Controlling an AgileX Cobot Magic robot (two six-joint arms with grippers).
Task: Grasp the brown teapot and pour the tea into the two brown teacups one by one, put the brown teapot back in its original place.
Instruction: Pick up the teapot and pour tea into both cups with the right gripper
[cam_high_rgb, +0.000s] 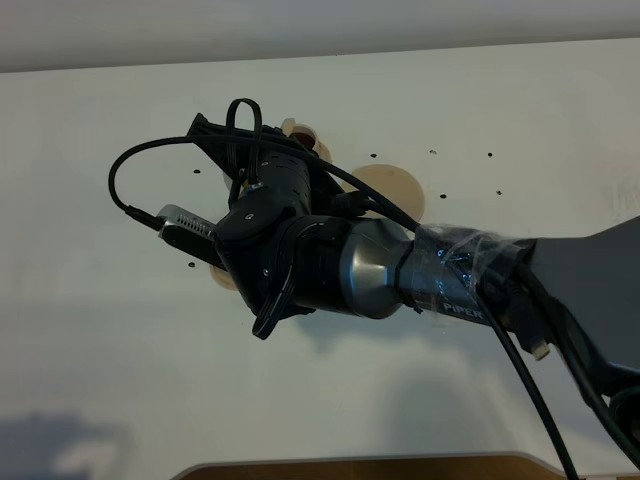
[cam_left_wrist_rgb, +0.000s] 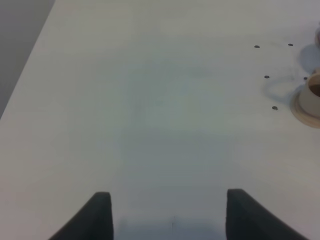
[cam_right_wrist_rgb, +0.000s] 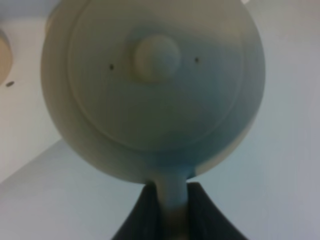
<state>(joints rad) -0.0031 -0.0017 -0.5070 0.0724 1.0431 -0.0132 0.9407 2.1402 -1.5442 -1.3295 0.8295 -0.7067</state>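
Note:
In the right wrist view the brown teapot fills the frame from above, its knobbed lid in place. My right gripper is shut on its loop handle. From the high camera the right arm hides the teapot. One brown teacup with dark tea shows just beyond the arm. A slice of another saucer shows under it, its cup hidden. The wide saucer, the original place, lies bare to the right. My left gripper is open over bare table, with a teacup far to its side.
The white table has small dark holes around the saucers. A wooden edge shows at the front. The right arm's cables hang over the right side. The table's edge runs along one side of the left wrist view.

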